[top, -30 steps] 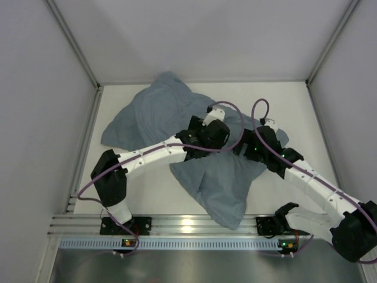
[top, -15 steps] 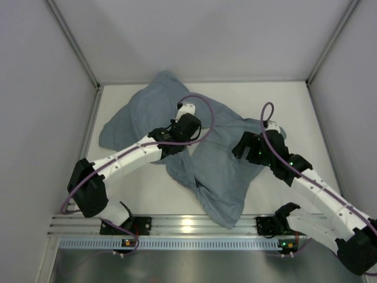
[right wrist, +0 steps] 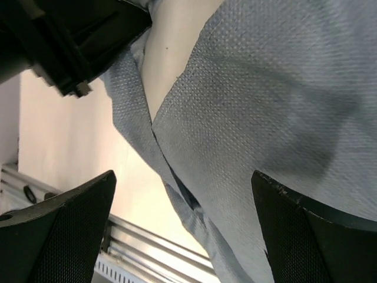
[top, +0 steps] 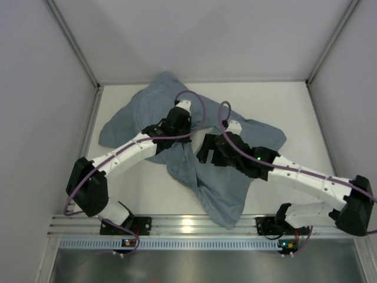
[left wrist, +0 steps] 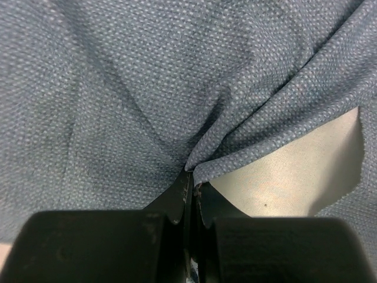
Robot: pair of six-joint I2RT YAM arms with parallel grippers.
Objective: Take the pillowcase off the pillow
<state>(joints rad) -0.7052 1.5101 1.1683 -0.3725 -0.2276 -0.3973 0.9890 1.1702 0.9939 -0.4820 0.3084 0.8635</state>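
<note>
From above, the blue-grey pillowcase (top: 227, 194) sprawls crumpled across the pale surface (top: 306, 106), with both arms over it. Left wrist: the left claw (left wrist: 189, 183) pinches a fold of the cloth. Right wrist: the right claw (right wrist: 182, 177) gapes wide above the cloth's edge.

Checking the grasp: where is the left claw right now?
Top view: the left claw is left of centre, holding up part of the grey-blue pillowcase, with the right claw just to its right. Its wrist view shows it pinching a fold.
</note>
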